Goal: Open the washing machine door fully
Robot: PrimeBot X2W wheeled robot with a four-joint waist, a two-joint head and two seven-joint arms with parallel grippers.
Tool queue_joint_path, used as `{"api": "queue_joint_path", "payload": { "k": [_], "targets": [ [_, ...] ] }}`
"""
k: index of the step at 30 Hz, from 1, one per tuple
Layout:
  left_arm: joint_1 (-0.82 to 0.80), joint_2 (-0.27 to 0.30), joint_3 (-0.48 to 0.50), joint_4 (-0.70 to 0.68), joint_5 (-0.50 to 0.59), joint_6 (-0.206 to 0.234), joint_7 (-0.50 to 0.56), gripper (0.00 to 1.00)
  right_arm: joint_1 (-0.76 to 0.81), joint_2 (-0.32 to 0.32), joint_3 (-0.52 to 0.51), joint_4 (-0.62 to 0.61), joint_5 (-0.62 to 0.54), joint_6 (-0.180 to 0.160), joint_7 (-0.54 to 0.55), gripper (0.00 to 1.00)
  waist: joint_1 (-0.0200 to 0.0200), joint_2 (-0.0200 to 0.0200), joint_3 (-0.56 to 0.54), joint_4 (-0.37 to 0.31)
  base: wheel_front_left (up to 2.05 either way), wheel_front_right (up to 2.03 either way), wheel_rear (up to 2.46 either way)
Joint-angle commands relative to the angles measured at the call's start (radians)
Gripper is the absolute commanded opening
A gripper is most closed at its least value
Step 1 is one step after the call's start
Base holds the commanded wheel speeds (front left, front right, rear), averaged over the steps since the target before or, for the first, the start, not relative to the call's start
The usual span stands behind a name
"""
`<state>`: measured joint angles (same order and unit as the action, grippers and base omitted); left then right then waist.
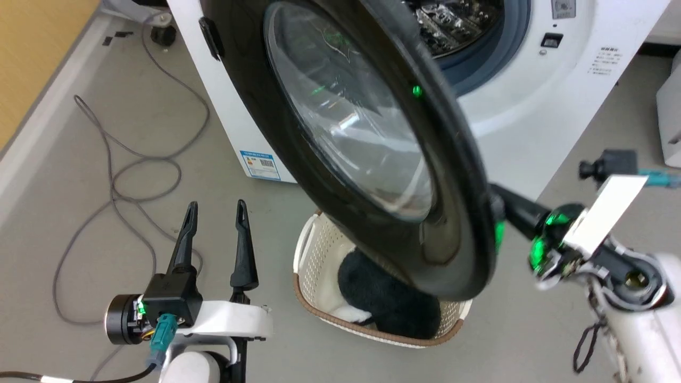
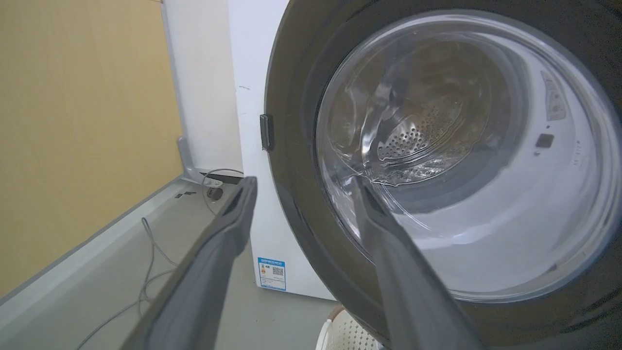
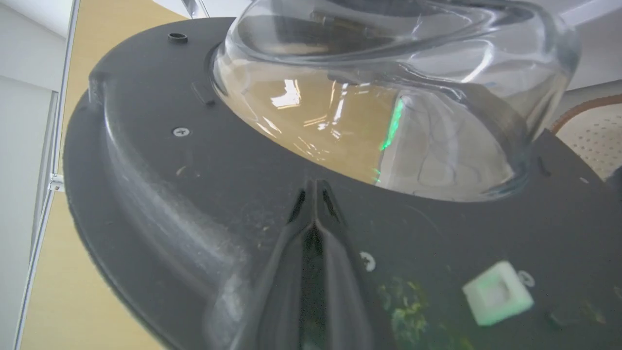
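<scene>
- The washing machine door, a large round glossy black disc with a clear bulging glass bowl at its centre, stands partway open. It angles out from the left side of the big white front-loading washing machine, towards the camera.
- Behind it, the perforated steel drum and its grey-blue rubber gasket are uncovered at the top of the head view.
- The right gripper has its two long dark fingers pressed together and grips nothing. In the right wrist view the joined tips sit against the door's matt black inner face, just below the glass bowl. This looks like a pushing contact, with the closed fingers used as one stiff point to press the door outward on its hinge.
- The left gripper is at the lower left, well apart from the door. Its fingers are spread wide and empty. It seems to be parked there so that it stays out of the door's swing.
- A cream perforated plastic laundry basket holding a dark bundle of cloth sits on the grey floor beneath the door's lower edge.
- A grey cable loops across the floor to the left.
- Judging by the angle, the door is not yet fully open and has more travel to the left.
</scene>
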<state>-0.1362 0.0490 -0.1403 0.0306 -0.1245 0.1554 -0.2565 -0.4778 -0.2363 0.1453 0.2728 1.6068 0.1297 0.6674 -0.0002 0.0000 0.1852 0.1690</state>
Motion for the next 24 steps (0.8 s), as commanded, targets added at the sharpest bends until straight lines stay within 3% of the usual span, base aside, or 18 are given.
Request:
{"api": "queue_joint_path", "payload": {
  "k": [1,13,24],
  "targets": [
    [0.013,0.001,0.005,0.001,0.006,-0.003,-0.005,1.00,0.033,0.017,0.005,-0.020,0.010,0.001,0.003,0.00,0.0002,0.0000,-0.009,0.004,0.00,0.00,0.00],
    [0.051,0.001,0.014,0.022,0.017,-0.020,-0.005,1.00,0.214,0.100,0.068,-0.160,0.015,0.001,0.019,0.00,0.0002,0.0000,-0.070,0.020,0.00,0.00,0.00],
    [0.096,0.001,0.024,0.035,0.025,-0.026,-0.005,1.00,0.329,0.160,0.155,-0.165,0.016,0.001,0.019,0.00,0.0002,0.0000,-0.125,0.019,0.00,0.00,0.00]
  ]
}}
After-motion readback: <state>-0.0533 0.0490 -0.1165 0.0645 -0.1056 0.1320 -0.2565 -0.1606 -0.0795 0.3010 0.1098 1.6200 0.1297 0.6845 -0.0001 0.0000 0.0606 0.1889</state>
